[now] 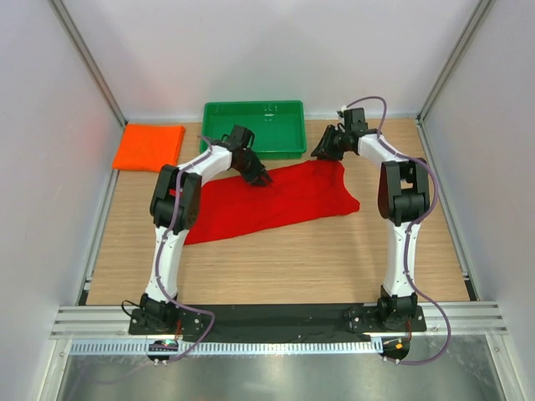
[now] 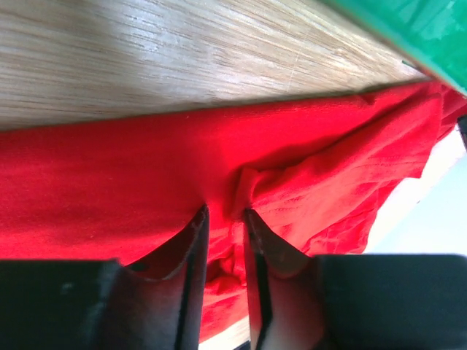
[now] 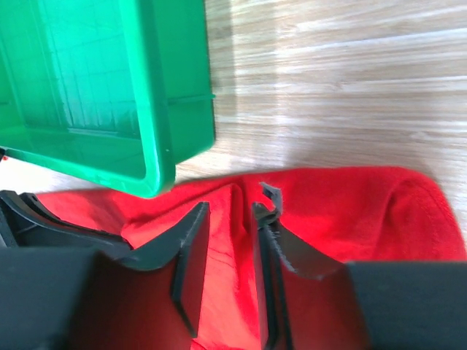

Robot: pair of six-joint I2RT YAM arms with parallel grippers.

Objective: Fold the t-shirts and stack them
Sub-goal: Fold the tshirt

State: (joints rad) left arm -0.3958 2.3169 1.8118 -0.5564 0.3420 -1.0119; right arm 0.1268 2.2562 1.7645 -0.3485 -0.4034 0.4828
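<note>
The red t-shirt [image 1: 284, 200] lies spread and rumpled on the wooden table, in front of the green tray. My left gripper [image 1: 257, 177] is at its far left edge and is opening over a bunched fold of the red t-shirt [image 2: 306, 182], with cloth between the fingertips [image 2: 198, 222]. My right gripper [image 1: 322, 152] is at the far right corner, opening over a raised ridge of the red t-shirt [image 3: 350, 211]. The orange t-shirt [image 1: 149, 146] lies folded flat at the far left of the table, away from both grippers.
The green plastic tray [image 1: 253, 128] stands at the back middle, just behind both grippers; its corner shows close in the right wrist view [image 3: 157, 95] and the left wrist view [image 2: 423, 29]. White walls enclose the table on three sides.
</note>
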